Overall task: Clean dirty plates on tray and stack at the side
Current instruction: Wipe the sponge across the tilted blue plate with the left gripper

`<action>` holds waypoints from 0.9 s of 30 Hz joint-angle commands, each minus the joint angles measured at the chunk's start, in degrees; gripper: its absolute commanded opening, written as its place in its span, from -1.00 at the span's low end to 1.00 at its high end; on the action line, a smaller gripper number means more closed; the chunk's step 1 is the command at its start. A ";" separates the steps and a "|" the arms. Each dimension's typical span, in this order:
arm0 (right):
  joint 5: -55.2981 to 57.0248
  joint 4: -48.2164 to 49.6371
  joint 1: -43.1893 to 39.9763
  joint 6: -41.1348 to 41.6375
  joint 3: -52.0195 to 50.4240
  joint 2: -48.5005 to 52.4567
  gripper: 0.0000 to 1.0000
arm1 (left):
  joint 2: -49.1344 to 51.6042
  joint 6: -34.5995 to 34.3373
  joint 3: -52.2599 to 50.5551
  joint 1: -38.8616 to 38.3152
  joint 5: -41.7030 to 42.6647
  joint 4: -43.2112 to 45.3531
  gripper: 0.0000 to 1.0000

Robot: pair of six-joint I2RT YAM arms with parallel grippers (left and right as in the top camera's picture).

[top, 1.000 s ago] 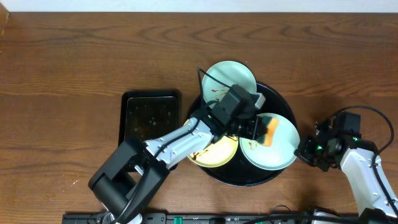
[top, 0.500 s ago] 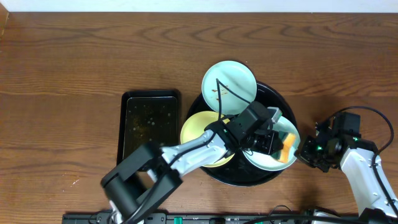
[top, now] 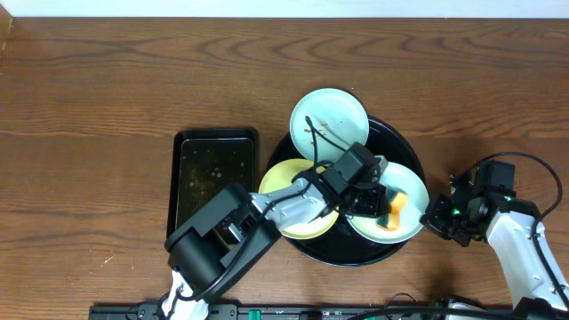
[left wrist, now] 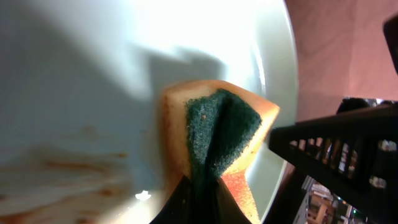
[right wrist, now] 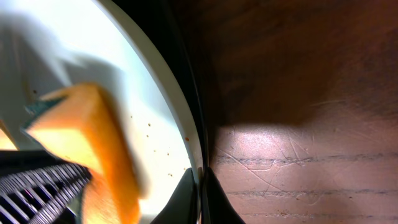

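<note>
The round black tray [top: 404, 151] holds three plates. A mint-green plate [top: 331, 111] with brown smears leans over its far rim, and a yellow plate [top: 289, 182] lies at the left. On the right lies another mint-green plate [top: 411, 188] [left wrist: 93, 68] [right wrist: 143, 106] with brown smears in the left wrist view. My left gripper [top: 384, 212] [left wrist: 202, 186] is shut on an orange and green sponge [top: 392, 212] [left wrist: 217, 130] [right wrist: 93, 143] pressed on this plate. At the tray's right edge, my right gripper [top: 436, 216] [right wrist: 200, 180] is shut on that plate's rim.
A smaller rectangular black tray [top: 213, 169] with speckles lies left of the round one. Brown wood-grain tabletop [top: 107, 98] [right wrist: 298, 162] stretches all round. A black cable [top: 313, 133] crosses the far plate.
My left gripper swept the sponge across the right plate toward its near right edge, then back a little left. The right arm has stayed put.
</note>
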 commanded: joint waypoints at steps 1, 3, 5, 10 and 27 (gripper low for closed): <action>3.63 -0.55 -0.37 -0.50 -0.02 0.04 -0.97 | 1.36 2.25 0.46 2.73 -3.61 -3.04 -0.85; 4.04 -0.63 -0.37 -0.48 -0.02 0.04 -0.97 | 1.36 2.71 0.46 3.61 -5.14 -4.87 -0.85; 4.04 -0.66 -0.37 -0.48 -0.02 0.04 -0.97 | 1.36 3.74 0.46 4.39 -6.51 -7.02 -0.86; 4.04 -0.63 -0.37 -0.46 -0.02 0.04 -0.97 | 1.33 3.93 0.46 5.18 -12.92 -11.93 -0.86; 4.26 -1.07 -0.37 -0.46 -0.02 0.04 -0.97 | 0.70 -0.85 2.40 5.16 -22.32 -20.20 -0.86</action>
